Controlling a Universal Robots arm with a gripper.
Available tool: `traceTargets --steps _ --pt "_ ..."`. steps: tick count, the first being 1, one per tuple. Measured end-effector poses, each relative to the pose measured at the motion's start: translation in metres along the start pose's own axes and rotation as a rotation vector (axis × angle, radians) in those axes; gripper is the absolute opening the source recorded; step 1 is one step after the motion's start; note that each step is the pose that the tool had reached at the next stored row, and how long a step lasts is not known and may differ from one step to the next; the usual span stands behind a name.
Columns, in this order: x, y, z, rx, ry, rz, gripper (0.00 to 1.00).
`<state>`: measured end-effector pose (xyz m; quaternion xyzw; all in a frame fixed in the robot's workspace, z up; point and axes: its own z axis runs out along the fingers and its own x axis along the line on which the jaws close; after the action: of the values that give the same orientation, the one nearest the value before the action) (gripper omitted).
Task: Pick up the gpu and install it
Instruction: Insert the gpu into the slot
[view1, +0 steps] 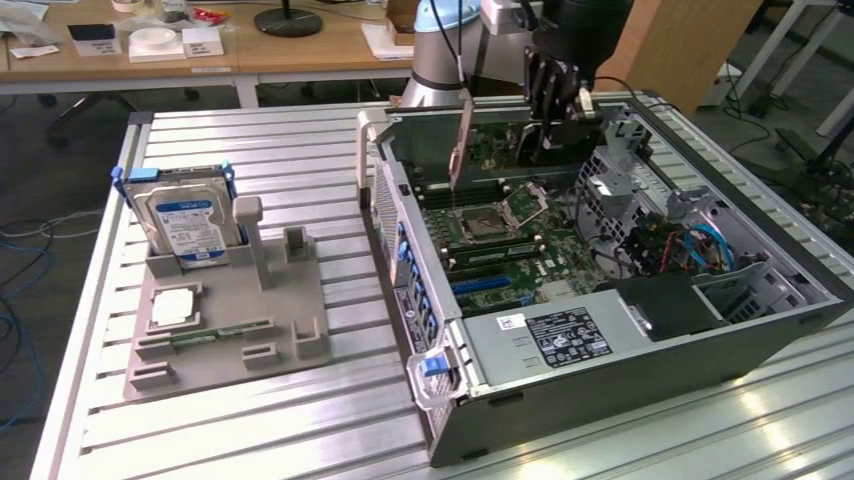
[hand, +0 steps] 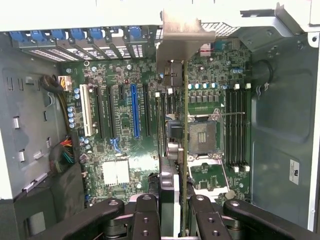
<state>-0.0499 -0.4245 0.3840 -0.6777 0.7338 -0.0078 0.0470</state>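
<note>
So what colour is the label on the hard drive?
Blue and white. The hard drive's label shows best in the exterior view.

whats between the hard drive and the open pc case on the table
In the exterior view, the grey holder's upright posts stand right beside the hard drive; past them a bare strip of slatted table runs up to the pc case.

Room beside the gpu (hand: 185, 125) seems free; power supply (view1: 561, 335) and cables (view1: 694, 245) crowd 1 end.
</note>
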Motion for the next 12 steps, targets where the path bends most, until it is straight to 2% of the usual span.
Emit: traceTargets --steps 12 --pt "0.0003 0.0003 0.0043 0.0007 0.0000 0.000 0.28"
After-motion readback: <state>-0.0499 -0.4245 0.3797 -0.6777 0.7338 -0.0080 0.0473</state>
